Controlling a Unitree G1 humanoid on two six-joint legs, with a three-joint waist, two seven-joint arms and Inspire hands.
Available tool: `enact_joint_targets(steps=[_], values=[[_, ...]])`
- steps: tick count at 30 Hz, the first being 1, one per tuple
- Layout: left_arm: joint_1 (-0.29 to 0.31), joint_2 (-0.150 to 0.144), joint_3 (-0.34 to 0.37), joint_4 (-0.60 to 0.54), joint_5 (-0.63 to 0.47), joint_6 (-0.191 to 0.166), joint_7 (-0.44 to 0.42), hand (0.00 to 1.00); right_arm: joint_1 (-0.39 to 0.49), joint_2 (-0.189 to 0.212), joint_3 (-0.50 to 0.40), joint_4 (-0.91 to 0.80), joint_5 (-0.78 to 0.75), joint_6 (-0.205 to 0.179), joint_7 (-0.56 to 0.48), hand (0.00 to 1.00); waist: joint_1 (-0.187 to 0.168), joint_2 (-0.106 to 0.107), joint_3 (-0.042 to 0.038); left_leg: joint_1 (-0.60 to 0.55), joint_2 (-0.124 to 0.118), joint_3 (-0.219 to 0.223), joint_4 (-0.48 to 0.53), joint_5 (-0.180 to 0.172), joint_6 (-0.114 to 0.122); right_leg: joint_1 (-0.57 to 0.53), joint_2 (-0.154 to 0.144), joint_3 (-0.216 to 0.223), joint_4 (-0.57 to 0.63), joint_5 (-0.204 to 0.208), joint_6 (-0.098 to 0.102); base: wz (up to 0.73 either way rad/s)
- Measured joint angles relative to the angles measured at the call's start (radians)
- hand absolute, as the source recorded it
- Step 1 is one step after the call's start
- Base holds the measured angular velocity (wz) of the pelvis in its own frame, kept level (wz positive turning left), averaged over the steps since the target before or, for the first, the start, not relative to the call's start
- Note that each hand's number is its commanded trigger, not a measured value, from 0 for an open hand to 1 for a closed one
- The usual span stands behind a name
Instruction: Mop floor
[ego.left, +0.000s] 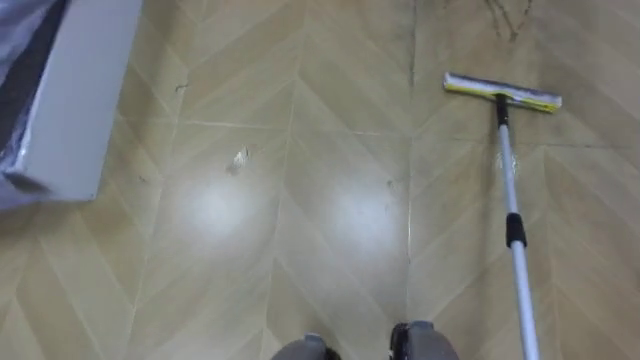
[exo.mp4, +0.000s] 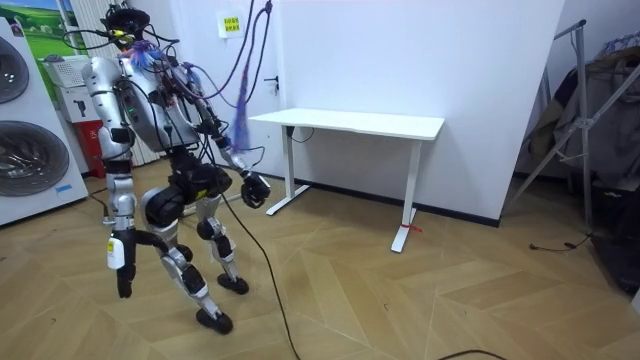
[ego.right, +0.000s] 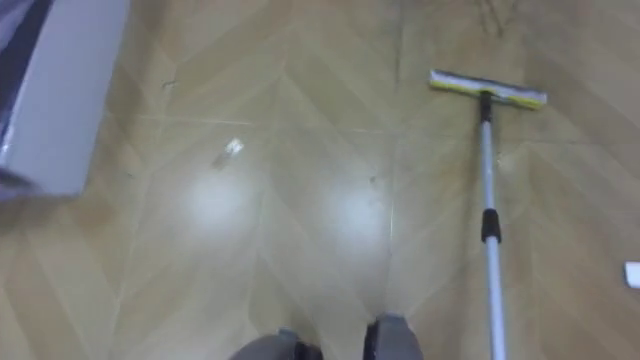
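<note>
A mop lies out over the wooden floor ahead of me and to my right. Its flat white and yellow head (ego.left: 502, 92) points away. The silver pole (ego.left: 513, 215) with a black collar runs back toward me and leaves the picture's lower edge, so its upper end is hidden. In the room view I stand mid-step on the wood floor, left of a white desk. My right hand (exo.mp4: 122, 275) hangs at my side on the room view's left. My left hand (exo.mp4: 255, 190) is held out in front at hip height.
A white box (ego.left: 75, 90) fills the upper left corner. A small pale scrap (ego.left: 238, 160) lies on the floor left of centre. Washing machines (exo.mp4: 25, 150) stand behind me. A clothes rack (exo.mp4: 600, 120) is at the far right.
</note>
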Motion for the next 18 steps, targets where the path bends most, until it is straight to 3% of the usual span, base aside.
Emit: enact_joint_targets(steps=[2, 3, 4, 5, 6, 7, 8, 9, 10, 11, 12, 13, 14, 16, 18], values=[[0.0, 0.014, -0.003, 0.002, -0.033, 0.012, 0.002, 0.0, -0.106, -0.024, -0.004, 0.017, -0.019, 0.013, -0.003, 1.0, 0.011, -0.021, 0.0096, -0.021, 0.01, 0.032, 0.094, -0.006, -0.019, 0.0, -0.019, -0.004, 0.056, -0.061, -0.012, 0.24], [0.009, 0.03, -0.018, 0.004, -0.045, 0.02, 0.002, 0.0, -0.168, -0.043, 0.001, 0.021, -0.016, 0.0, -0.002, 1.0, 0.016, -0.029, 0.0097, -0.055, 0.032, 0.056, 0.186, 0.004, -0.039, 0.001, -0.016, -0.011, 0.098, -0.1, -0.013, 0.39], [0.016, 0.049, -0.023, 0.005, -0.054, 0.024, 0.002, 0.0, -0.198, -0.059, 0.013, 0.009, 0.006, -0.028, 0.0, 1.0, 0.03, -0.04, 0.0084, -0.09, 0.067, 0.092, 0.279, 0.034, -0.088, 0.008, -0.013, -0.019, 0.13, -0.128, -0.017, 0.41], [0.019, 0.057, -0.023, 0.005, -0.054, 0.026, 0.002, 0.0, -0.214, -0.064, 0.019, 0.004, 0.016, -0.045, 0.002, 1.0, 0.036, -0.051, 0.0114, -0.107, 0.079, 0.102, 0.32, 0.063, -0.106, 0.016, -0.014, -0.021, 0.14, -0.139, -0.022, 0.51], [0.03, 0.064, -0.019, 0.001, -0.051, 0.03, 0.002, 0.0, -0.231, -0.069, 0.031, -0.006, 0.046, -0.069, 0.012, 1.0, 0.051, -0.069, 0.0109, -0.154, 0.081, 0.095, 0.352, 0.087, -0.101, 0.033, -0.016, -0.021, 0.143, -0.151, -0.034, 0.85], [0.034, 0.064, -0.019, -0.004, -0.05, 0.035, -0.002, 0.0, -0.225, -0.085, 0.028, -0.016, 0.071, -0.084, 0.026, 1.0, 0.054, -0.076, 0.0132, -0.192, 0.078, 0.087, 0.257, 0.065, -0.063, 0.057, -0.013, -0.02, 0.132, -0.162, -0.024, 1.09], [0.034, 0.062, -0.019, -0.01, -0.048, 0.036, -0.007, 0.0, -0.213, -0.091, 0.026, -0.019, 0.087, -0.086, 0.03, 1.0, 0.055, -0.074, 0.0125, -0.21, 0.073, 0.083, 0.187, 0.067, -0.062, 0.069, -0.012, -0.015, 0.123, -0.17, -0.018, 1.42], [0.032, 0.061, -0.02, -0.024, -0.045, 0.037, -0.026, 0.0, -0.176, -0.098, 0.017, -0.019, 0.118, -0.087, 0.031, 1.0, 0.055, -0.065, 0.0076, -0.224, 0.057, 0.074, 0.035, 0.085, -0.066, 0.101, -0.012, -0.009, 0.096, -0.185, -0.002, 1.33], [0.044, 0.058, -0.018, -0.026, -0.026, 0.041, -0.045, 0.0, -0.118, -0.094, 0.01, -0.019, 0.127, -0.087, 0.029, 1.0, 0.054, -0.073, 0.0004, -0.21, 0.053, 0.099, -0.029, 0.156, -0.03, 0.129, -0.014, 0.02, 0.066, -0.202, 0.016, 1.18], [0.05, 0.055, -0.017, -0.025, -0.016, 0.043, -0.052, 0.0, -0.086, -0.088, 0.006, -0.019, 0.127, -0.087, 0.029, 1.0, 0.053, -0.074, -0.0043, -0.194, 0.059, 0.124, -0.045, 0.153, 0.004, 0.144, -0.014, 0.037, 0.05, -0.205, 0.024, 0.58], [0.054, 0.04, -0.004, -0.017, 0.011, 0.045, -0.062, 0.0, -0.029, -0.079, 0.007, -0.016, 0.127, -0.086, 0.03, 1.0, 0.058, -0.072, -0.0039, -0.163, 0.085, 0.178, -0.06, 0.132, 0.038, 0.157, -0.014, 0.068, 0.03, -0.194, 0.041, -0.07], [0.066, 0.019, 0.016, -0.003, 0.037, 0.048, -0.067, 0.0, 0.027, -0.075, 0.016, -0.012, 0.127, -0.086, 0.032, 1.0, 0.059, -0.063, -0.005, -0.128, 0.089, 0.204, -0.069, 0.114, 0.063, 0.154, -0.022, 0.072, 0.043, -0.161, 0.051, -0.37], [0.069, 0.011, 0.024, -0.002, 0.051, 0.049, -0.068, 0.0, 0.058, -0.071, 0.033, -0.013, 0.126, -0.086, 0.032, 1.0, 0.056, -0.056, -0.0084, -0.112, 0.091, 0.214, -0.072, 0.103, 0.068, 0.151, -0.03, 0.064, 0.056, -0.141, 0.055, -0.58], [0.068, 0.003, 0.034, -0.016, 0.054, 0.025, -0.064, 0.0, 0.17, -0.049, 0.075, -0.018, 0.116, -0.085, 0.032, 1.0, 0.037, -0.04, -0.0228, -0.066, 0.093, 0.238, -0.098, 0.076, 0.079, 0.114, -0.053, 0.049, 0.135, -0.057, 0.061, -0.59], [0.045, 0.004, 0.037, -0.018, 0.044, 0.0, -0.045, 0.0, 0.194, -0.033, 0.079, -0.02, 0.092, -0.084, 0.029, 1.0, 0.018, -0.033, -0.0199, -0.06, 0.09, 0.213, -0.108, 0.069, 0.075, 0.047, -0.048, 0.062, 0.189, -0.021, 0.06, -0.87]])
